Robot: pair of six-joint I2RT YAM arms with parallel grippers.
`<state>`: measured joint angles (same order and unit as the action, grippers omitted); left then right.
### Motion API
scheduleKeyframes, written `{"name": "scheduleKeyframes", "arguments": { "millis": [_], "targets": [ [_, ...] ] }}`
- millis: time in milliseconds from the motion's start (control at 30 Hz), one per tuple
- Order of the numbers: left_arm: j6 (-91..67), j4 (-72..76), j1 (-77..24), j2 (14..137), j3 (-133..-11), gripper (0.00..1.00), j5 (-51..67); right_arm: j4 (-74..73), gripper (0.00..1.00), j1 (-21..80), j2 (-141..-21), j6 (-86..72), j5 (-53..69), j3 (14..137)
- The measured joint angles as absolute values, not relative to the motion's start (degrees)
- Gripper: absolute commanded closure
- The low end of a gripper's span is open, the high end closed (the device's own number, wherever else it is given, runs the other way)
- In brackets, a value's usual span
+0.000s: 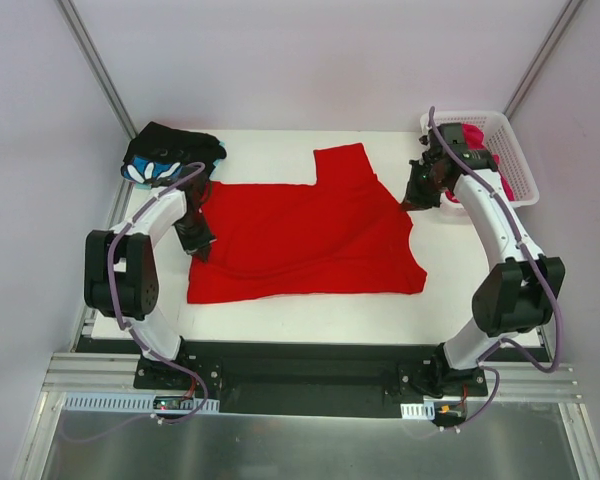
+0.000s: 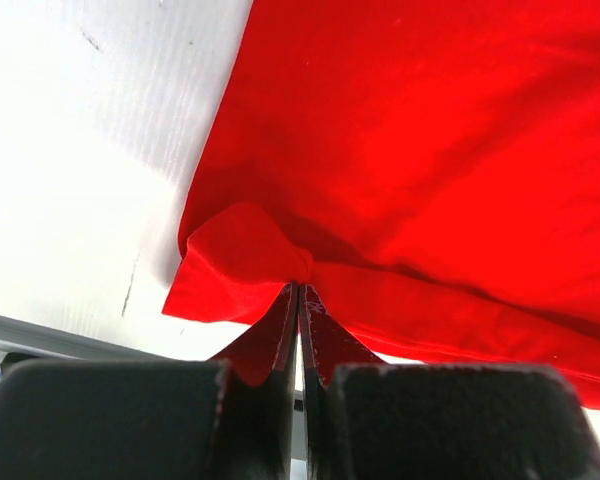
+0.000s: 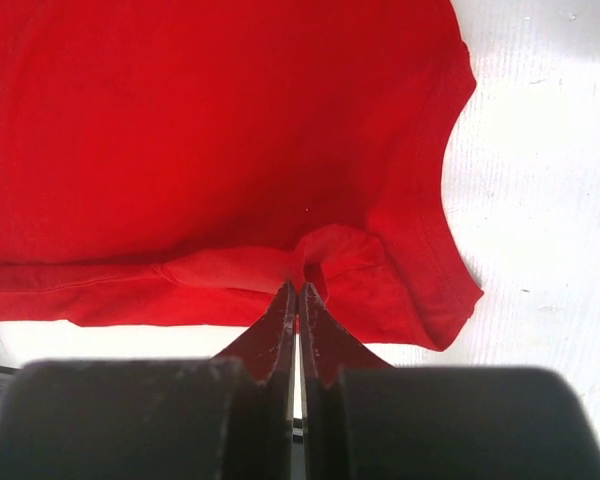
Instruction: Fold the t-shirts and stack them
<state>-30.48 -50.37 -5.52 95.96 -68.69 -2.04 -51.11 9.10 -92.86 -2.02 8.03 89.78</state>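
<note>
The red t-shirt [image 1: 300, 235] lies spread on the white table, one sleeve pointing to the back. My left gripper [image 1: 198, 240] is shut on its left edge; the left wrist view shows red cloth [image 2: 250, 265] pinched at the fingertips. My right gripper [image 1: 412, 198] is shut on the right edge by the neckline; the right wrist view shows a cloth fold [image 3: 330, 255] pinched. The black flower-print t-shirt [image 1: 170, 155] lies crumpled at the back left. The magenta-pink t-shirt [image 1: 477, 140] sits in the basket.
A white lattice basket [image 1: 515, 165] stands at the back right corner beside the right arm. The table's white surface [image 1: 310, 305] shows along the front of the red shirt. Grey walls enclose the sides and back.
</note>
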Motion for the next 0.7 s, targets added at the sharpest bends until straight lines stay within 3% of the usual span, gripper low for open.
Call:
{"name": "scheduleKeyframes", "arguments": {
  "millis": [667,700],
  "targets": [
    [-28.9,-49.4,-5.5,105.4,-76.4,1.00,-1.9,-48.6,0.99,9.1,-102.7,-1.8,9.9,94.3],
    [-28.9,-49.3,-5.5,105.8,-76.5,1.00,-1.9,-48.5,0.93,9.1,-103.3,-1.8,10.0,94.7]
  ]
}}
